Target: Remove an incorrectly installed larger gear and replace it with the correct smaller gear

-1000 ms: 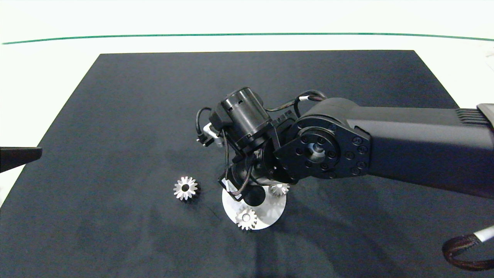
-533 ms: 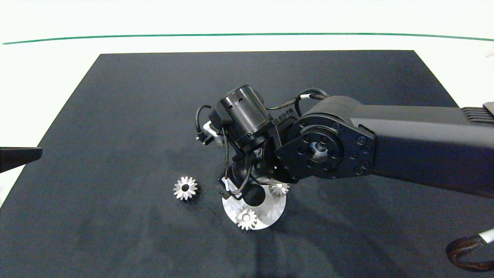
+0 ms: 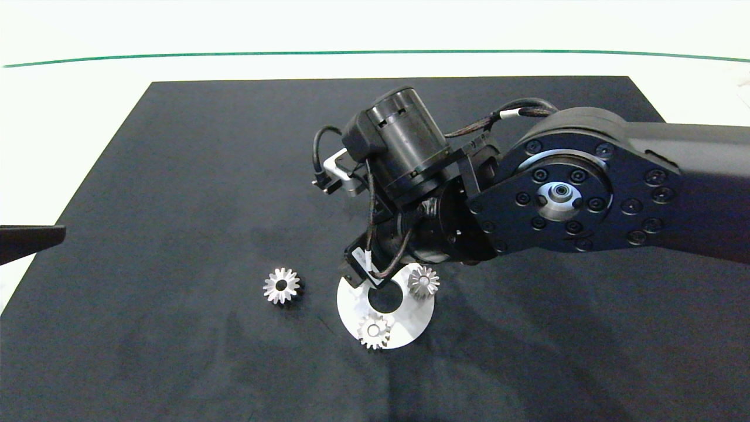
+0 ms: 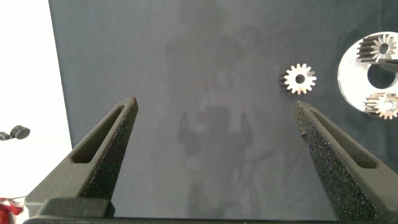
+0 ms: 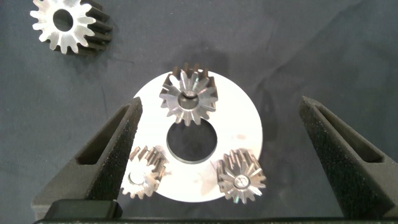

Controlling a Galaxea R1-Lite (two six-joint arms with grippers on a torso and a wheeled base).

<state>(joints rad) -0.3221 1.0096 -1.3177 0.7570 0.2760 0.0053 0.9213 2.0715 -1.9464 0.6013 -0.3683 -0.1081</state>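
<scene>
1. My right pincer hangs wide open above the flat white round plate. It holds nothing.
2. The smaller silver metal gear with pointed teeth sits on the plate just below the pincer, between its fingers. That is about 10 o'clock from the plate's hole. Its bore points straight up.
3. The larger silver star-toothed gear lies flat on the black mat on the tabletop. It is at 9 o'clock from the plate, apart from it, bore up.
4. I think the swap looks done. The right arm is nearer both gears.
5. My left pincer is open and empty, parked far out at 9 o'clock.
</scene>
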